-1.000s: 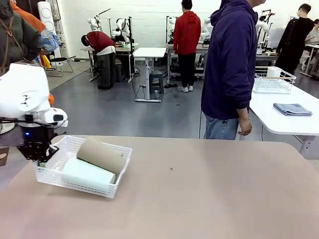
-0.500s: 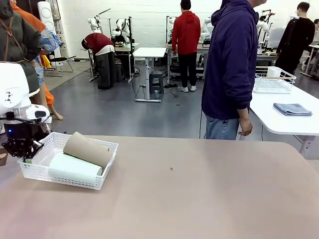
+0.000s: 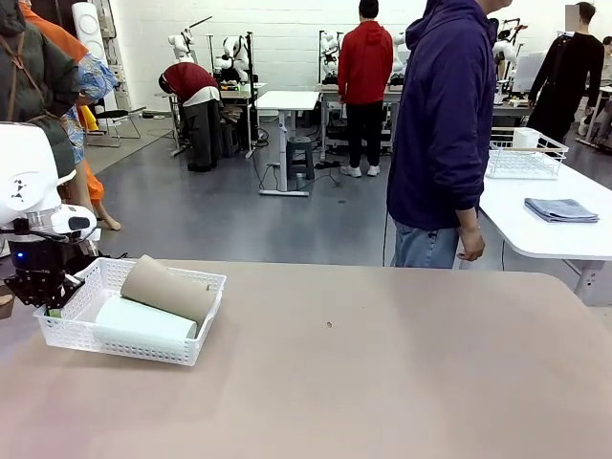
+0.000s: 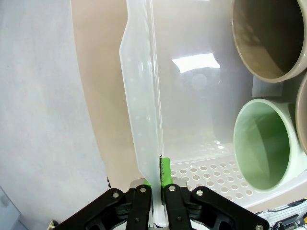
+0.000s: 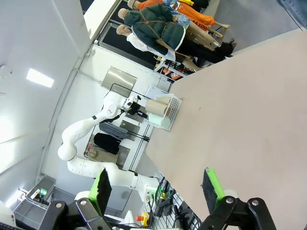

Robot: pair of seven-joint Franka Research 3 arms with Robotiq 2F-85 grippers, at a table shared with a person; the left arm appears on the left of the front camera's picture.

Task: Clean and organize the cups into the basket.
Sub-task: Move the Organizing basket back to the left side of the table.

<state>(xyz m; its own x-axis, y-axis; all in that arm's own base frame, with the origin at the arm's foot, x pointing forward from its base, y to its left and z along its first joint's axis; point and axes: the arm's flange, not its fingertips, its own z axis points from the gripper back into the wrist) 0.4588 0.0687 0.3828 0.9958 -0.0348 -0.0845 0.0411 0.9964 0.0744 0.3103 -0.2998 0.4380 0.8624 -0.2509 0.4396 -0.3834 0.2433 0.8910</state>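
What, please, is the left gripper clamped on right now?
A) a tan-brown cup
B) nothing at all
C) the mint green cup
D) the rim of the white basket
D: in the left wrist view the left gripper is shut on the rim of the white mesh basket, with the cups lying inside, untouched.

Free room as I see it from the front camera. The broad tan bench (image 3: 382,363) lies bare from centre to right edge, open to any pass. At its far left, the shallow white lattice-mesh plastic basket (image 3: 143,350) blocks the way, with my left tool (image 3: 40,296) clamped on its end rim. A person in a dark purple hoodie (image 3: 442,124) stands at the far edge.
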